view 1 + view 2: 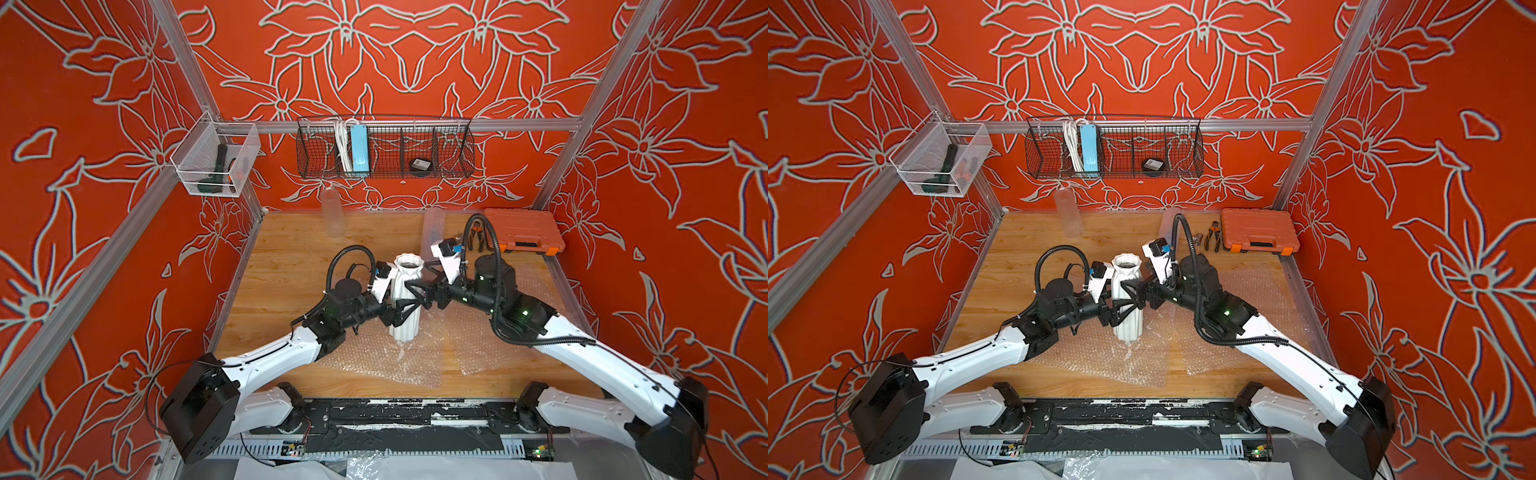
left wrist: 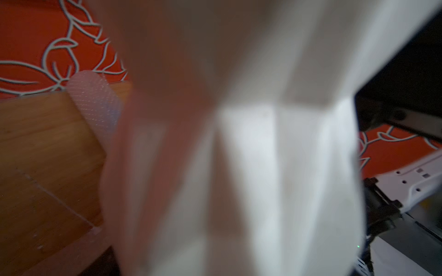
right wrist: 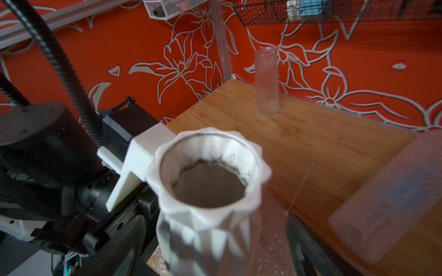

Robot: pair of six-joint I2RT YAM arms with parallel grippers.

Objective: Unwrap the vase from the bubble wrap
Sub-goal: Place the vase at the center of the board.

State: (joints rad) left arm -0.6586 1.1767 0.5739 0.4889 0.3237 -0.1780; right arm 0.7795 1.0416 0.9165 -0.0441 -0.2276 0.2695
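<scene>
Both top views show the wooden table [image 1: 291, 257]. The left arm [image 1: 270, 357] and the right arm [image 1: 582, 353] reach in from the near corners, elbows outward and wrists turned toward each other at the middle. A flat sheet of bubble wrap [image 1: 374, 361] lies spread on the near half of the table. A second sheet [image 1: 534, 291] lies beside the right arm, and a roll [image 1: 432, 230] lies toward the back.

The white ribbed vase [image 1: 404, 328] is upright and bare, with its base in the air over the flat sheet. The left gripper [image 1: 410, 306] reaches around the vase's middle, one finger crossing its front. The left wrist view is filled by the blurred vase [image 2: 263, 167], which those jaws hold.

The right gripper [image 1: 417, 279] straddles the vase a little higher. In the right wrist view a dark finger [image 3: 303, 239] stands apart from the vase's side, so this gripper looks spread and grasps nothing.
</scene>
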